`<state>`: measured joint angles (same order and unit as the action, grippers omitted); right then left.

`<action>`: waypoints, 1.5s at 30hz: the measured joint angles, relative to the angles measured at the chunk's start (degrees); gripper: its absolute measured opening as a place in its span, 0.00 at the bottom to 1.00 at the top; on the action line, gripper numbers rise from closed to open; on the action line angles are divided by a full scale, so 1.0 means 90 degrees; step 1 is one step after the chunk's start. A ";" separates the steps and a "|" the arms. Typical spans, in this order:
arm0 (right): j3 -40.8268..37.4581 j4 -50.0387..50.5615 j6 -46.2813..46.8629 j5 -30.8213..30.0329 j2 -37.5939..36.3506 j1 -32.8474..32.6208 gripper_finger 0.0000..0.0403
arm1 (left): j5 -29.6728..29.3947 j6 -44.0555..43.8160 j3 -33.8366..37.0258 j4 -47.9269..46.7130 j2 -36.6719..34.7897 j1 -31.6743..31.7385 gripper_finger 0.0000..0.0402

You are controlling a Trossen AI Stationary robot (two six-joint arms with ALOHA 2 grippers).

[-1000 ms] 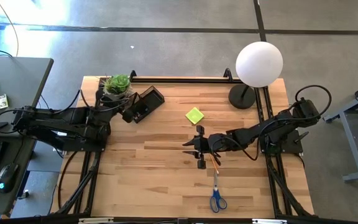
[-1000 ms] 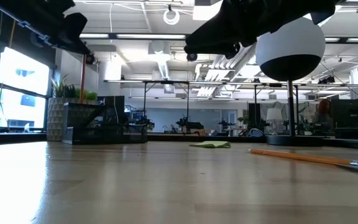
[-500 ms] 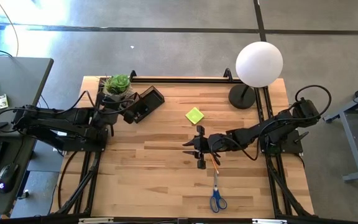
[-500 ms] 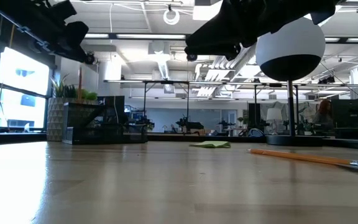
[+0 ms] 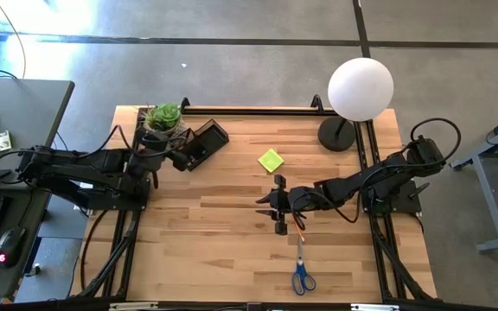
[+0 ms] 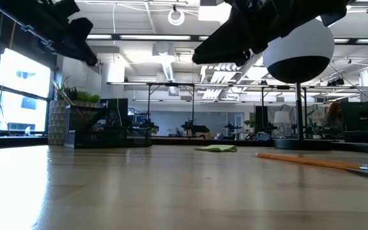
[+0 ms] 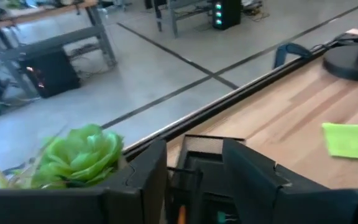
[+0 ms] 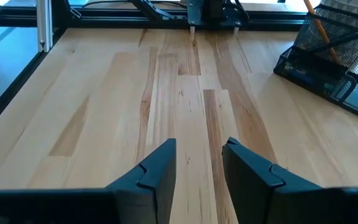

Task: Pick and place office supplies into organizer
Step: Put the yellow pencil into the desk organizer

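Observation:
The dark organizer (image 5: 203,142) stands at the far left of the table, next to a potted plant (image 5: 162,117). My left gripper (image 5: 182,154) hovers open over it, and an orange pencil (image 7: 180,214) stands inside the box below the fingers. That pencil (image 8: 319,28) leans in a compartment. My right gripper (image 5: 271,210) is open above bare wood at mid-table. A second pencil (image 5: 299,223) lies on the table under the right arm. The yellow-green sticky pad (image 5: 271,160) and the blue-handled scissors (image 5: 303,275) lie flat on the table.
A white globe lamp (image 5: 360,89) on a black round base (image 5: 337,134) stands at the far right corner. Bare wood lies between the organizer and my right gripper. A black rail (image 5: 249,110) runs along the far edge.
My left gripper has opened above the organizer. The orange pencil that hung below it has dropped down into the box and no longer shows beneath the gripper in the low view.

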<state>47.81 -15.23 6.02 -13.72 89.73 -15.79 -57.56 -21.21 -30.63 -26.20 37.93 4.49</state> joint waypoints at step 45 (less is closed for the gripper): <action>0.1846 0.7197 -0.4026 0.0290 0.0828 -0.1569 0.30 | 0.6632 0.2401 -0.0857 0.3970 0.3441 -0.0005 0.26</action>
<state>64.42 49.54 -30.22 -11.11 97.19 -29.91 2.13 0.39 -38.35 9.54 68.90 4.45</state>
